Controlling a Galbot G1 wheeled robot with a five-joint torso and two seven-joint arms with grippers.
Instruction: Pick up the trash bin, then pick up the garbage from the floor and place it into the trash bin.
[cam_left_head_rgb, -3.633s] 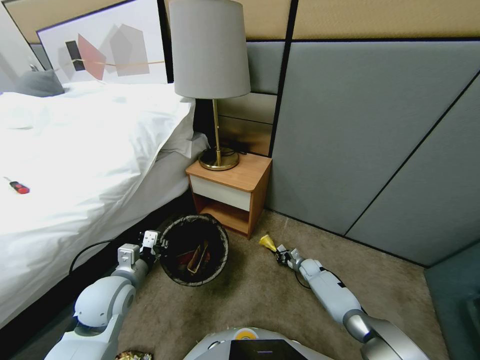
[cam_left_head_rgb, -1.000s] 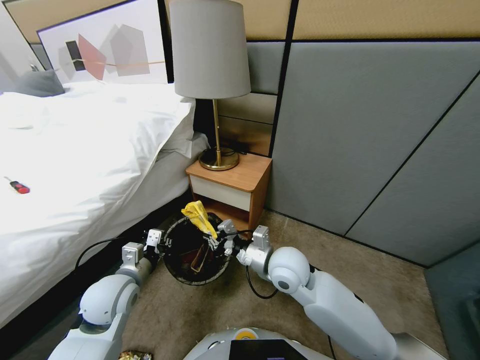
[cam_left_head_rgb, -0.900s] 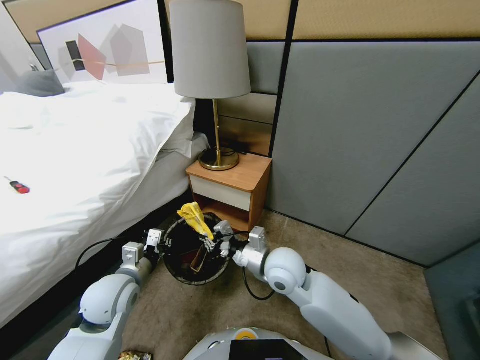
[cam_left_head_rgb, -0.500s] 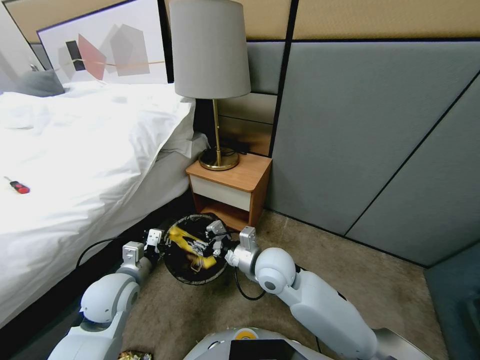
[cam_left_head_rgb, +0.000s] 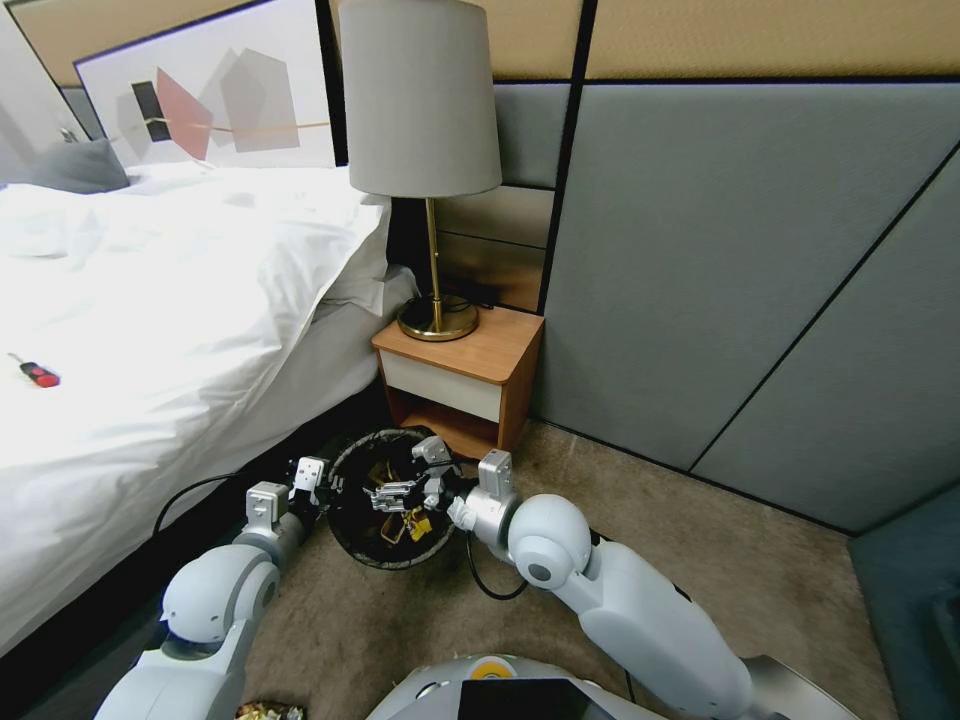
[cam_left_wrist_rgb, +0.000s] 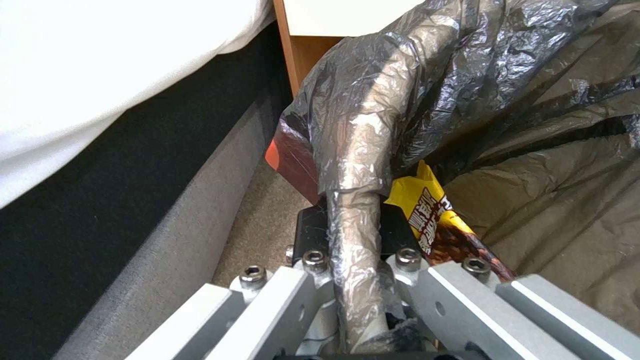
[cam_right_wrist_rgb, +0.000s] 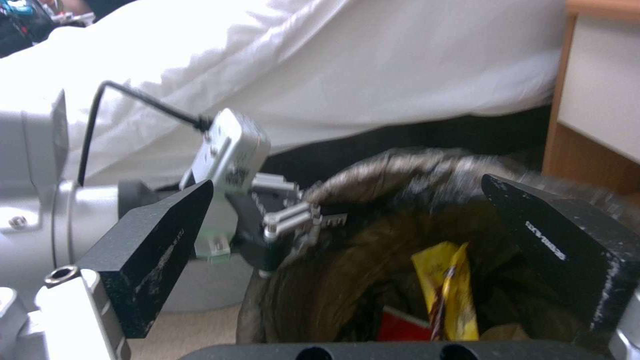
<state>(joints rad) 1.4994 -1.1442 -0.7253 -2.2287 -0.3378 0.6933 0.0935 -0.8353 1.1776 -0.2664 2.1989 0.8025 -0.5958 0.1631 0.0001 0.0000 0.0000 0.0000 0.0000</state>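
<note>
Yellow crinkled snack wrapper (cam_right_wrist_rgb: 448, 295) lies upright inside black-bagged round trash bin (cam_left_head_rgb: 345, 530), directly below spread, empty right gripper (cam_left_head_rgb: 392, 492); rim is clamped by left gripper (cam_left_head_rgb: 322, 487).

Printed characters in dark ink on the yellow snack wrapper (cam_left_wrist_rgb: 427, 202) inside the trash bin (cam_left_wrist_rgb: 360, 130), too small to read. White lettering stamped on one finger (cam_right_wrist_rgb: 557, 250) of the right claw (cam_right_wrist_rgb: 347, 235) above the bin, also illegible. No other readable text.
</note>
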